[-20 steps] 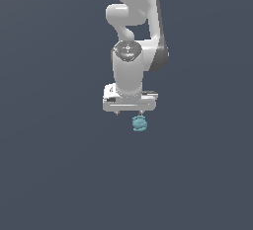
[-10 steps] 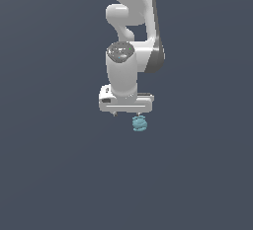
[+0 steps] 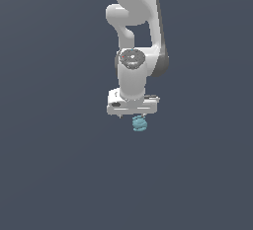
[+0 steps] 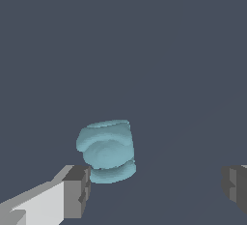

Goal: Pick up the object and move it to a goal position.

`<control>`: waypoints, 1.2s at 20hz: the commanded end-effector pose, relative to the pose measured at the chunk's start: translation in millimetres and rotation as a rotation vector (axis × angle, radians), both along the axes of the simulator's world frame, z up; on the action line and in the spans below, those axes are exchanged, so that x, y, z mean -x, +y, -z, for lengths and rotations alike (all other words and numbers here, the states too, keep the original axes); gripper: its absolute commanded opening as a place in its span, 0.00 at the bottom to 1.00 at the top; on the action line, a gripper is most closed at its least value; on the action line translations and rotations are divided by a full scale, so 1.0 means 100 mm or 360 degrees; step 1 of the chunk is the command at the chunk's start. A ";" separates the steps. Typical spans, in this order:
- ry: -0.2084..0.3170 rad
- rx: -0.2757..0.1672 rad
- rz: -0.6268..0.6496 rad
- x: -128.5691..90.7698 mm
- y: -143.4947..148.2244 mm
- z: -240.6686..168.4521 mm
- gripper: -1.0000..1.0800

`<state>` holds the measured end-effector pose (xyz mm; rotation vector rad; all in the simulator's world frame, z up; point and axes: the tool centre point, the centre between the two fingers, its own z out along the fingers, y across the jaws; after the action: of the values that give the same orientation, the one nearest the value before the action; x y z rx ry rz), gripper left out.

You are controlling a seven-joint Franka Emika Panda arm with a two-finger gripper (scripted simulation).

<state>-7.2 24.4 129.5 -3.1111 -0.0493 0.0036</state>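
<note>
The white arm hangs down in the exterior view, its wrist pointing straight downward and ending in the broad white body of the tool [image 3: 134,116]. The object [image 3: 139,123], a small light teal-blue lump shaped like stacked rounded blobs, sits just under the tool, slightly toward the exterior view's right of the tool's middle, and is much narrower than the tool's body. The surface around it is a plain dark grey-blue desk [image 3: 59,174]. In the wrist view the tool [image 4: 157,184] has its two fingers [image 4: 76,190] spread wide apart, one grey pad at each side of the picture with open space between them. The object [image 4: 106,150] lies between the fingers but far from centred: it is right beside one finger pad, nearly at its tip, and well apart from the other finger. Whether it touches the near pad cannot be told. The tool is not clamped on anything.
</note>
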 end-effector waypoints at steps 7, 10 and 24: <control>-0.0007 0.0043 -0.0199 0.14 0.37 0.35 0.96; -0.0008 0.0047 -0.0222 0.16 0.41 0.39 0.96; -0.0007 0.0047 -0.0222 0.17 0.41 0.79 0.96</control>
<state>-24.4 65.3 57.2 -3.1296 -0.2673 0.0014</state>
